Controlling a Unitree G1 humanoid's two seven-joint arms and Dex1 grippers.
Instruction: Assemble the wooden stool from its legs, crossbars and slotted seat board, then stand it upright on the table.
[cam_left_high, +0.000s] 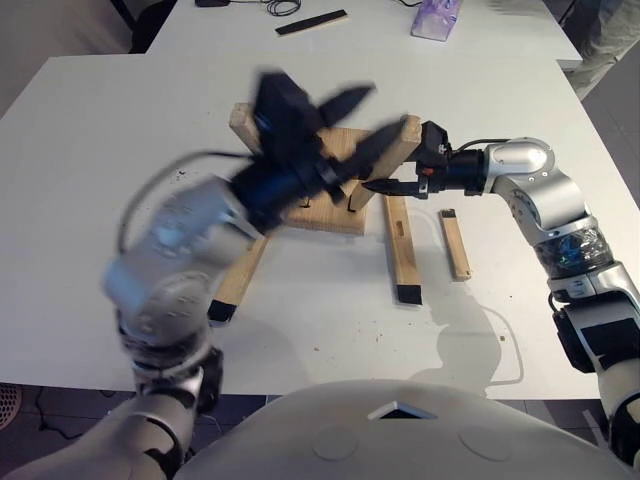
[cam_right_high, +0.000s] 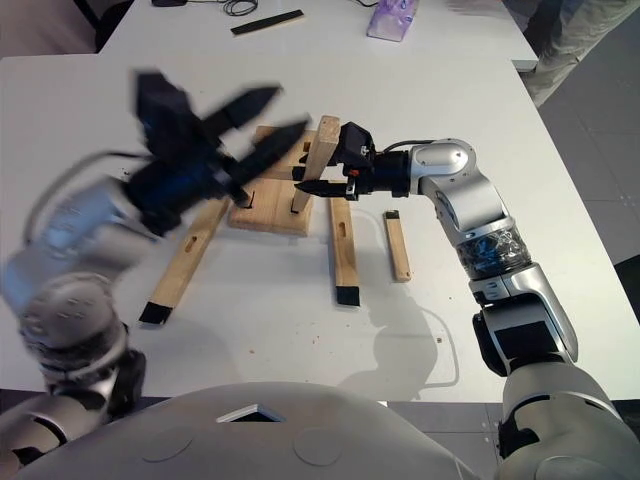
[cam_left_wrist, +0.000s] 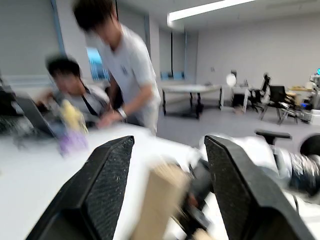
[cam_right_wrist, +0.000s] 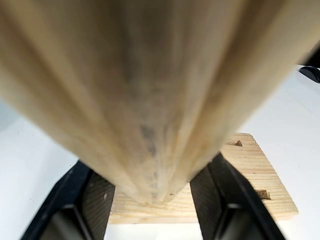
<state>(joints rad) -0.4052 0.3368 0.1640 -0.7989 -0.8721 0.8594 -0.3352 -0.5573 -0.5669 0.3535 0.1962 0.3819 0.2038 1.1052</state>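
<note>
The seat board (cam_right_high: 262, 215) lies flat on the bench (cam_right_high: 450, 60). One leg (cam_right_high: 322, 150) stands tilted on it with the right gripper (cam_right_high: 312, 187) fingers clamped around it, and the left gripper (cam_right_high: 290, 110) hangs above the board with its fingers apart and empty. Assembly is judged early: a second leg (cam_right_high: 345, 250), a third leg (cam_right_high: 185, 260) and a crossbar (cam_right_high: 398, 248) lie loose on the bench, and the stool is not yet upright.

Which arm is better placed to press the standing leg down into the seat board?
Right. The right gripper is shut on the leg, which stands tilted on the seat board. The left gripper is open in the air above the board, holding nothing, so it would probably need repositioning first.
</note>
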